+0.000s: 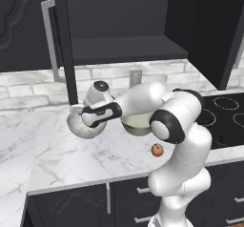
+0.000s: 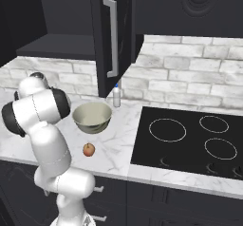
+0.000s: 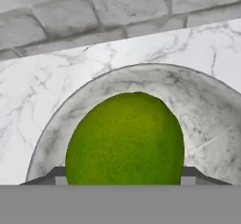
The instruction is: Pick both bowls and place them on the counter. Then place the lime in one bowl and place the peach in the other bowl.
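Note:
My gripper (image 3: 122,175) is shut on the lime (image 3: 124,140), a round green fruit held just above the inside of the white-grey marbled bowl (image 3: 202,110). In the left base view the hand reaches down and left into that marbled bowl (image 1: 85,128), which stands on the white marble counter (image 1: 62,159). The cream bowl with dark rim (image 2: 92,117) stands upright on the counter just to the right, partly hidden by my arm in the left base view (image 1: 137,124). In front of the cream bowl, near the counter's front edge, lies the peach (image 1: 157,149) (image 2: 88,149).
A black stovetop (image 2: 190,139) with ring marks lies to the right of the counter. A small white bottle (image 2: 116,96) stands by the brick wall behind the cream bowl. An open dark cabinet door (image 2: 111,35) hangs above the bowls.

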Robot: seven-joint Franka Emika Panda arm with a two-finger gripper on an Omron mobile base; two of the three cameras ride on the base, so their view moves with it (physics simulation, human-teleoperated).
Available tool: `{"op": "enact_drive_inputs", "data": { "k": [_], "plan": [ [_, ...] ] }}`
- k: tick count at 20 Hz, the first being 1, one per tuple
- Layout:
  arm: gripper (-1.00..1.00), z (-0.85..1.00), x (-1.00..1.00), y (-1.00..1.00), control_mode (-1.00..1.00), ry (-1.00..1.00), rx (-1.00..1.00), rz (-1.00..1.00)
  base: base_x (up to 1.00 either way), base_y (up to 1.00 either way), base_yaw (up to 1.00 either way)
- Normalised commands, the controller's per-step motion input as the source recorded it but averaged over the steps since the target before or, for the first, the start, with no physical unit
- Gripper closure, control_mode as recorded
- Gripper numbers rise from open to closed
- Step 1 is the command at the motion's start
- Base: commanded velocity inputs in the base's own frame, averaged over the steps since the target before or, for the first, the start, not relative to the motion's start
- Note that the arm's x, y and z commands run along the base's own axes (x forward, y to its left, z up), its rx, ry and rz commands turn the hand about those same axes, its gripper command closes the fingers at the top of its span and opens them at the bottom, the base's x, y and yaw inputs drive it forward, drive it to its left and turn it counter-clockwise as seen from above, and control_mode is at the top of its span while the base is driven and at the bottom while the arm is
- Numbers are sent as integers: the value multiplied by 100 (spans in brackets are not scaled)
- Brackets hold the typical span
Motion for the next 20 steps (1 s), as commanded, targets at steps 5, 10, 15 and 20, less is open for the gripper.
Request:
{"op": "enact_drive_inputs", "data": {
  "k": [5, 10, 15, 20],
  "plan": [
    [100, -18, 31, 16, -100, 1, -5, 0, 0, 0, 0],
    [100, -6, 23, 8, -100, 8, -4, 0, 0, 0, 0],
    [100, -13, 9, 0, -100, 7, -4, 0, 0, 0, 0],
    [100, -18, 3, -4, -100, 1, -6, 0, 0, 0, 0]
  ]
}}
